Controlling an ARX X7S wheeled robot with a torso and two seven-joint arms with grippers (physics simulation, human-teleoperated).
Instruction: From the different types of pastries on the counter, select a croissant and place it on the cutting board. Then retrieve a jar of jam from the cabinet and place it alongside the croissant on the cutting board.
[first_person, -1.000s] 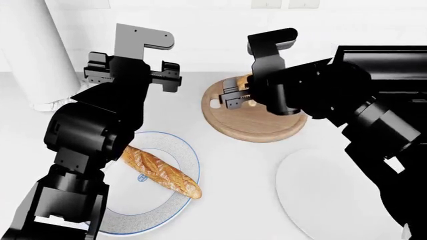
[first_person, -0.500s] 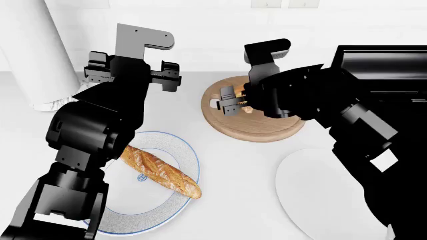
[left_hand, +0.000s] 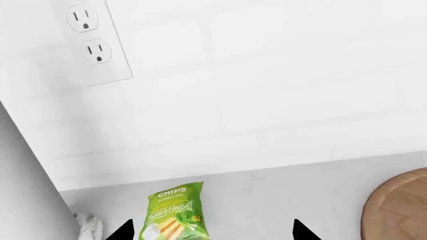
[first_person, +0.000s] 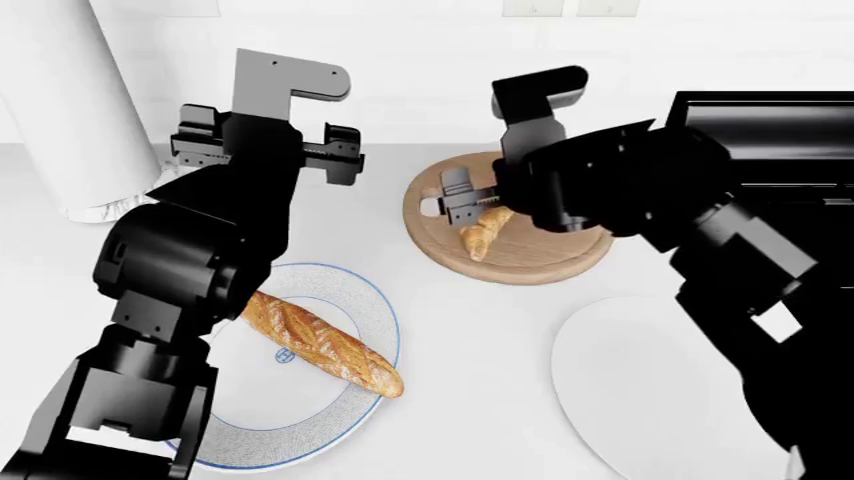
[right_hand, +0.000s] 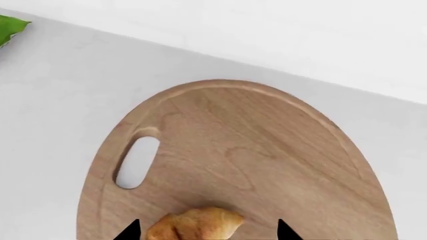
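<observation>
1. The croissant, small, golden-brown, ridged and curved, lies on the round light-wood cutting board, centre of the head view.
2. The right gripper hangs just above it, jaws spread, empty.
3. The left gripper, upper left, is spread too.

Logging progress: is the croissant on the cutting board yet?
Yes: the croissant lies on the cutting board, beneath the open right pincer.

I'm driving in a simulated kitchen: white counter, tiled wall with a power outlet, chips bag, cutting board, baguette on a plate
</observation>
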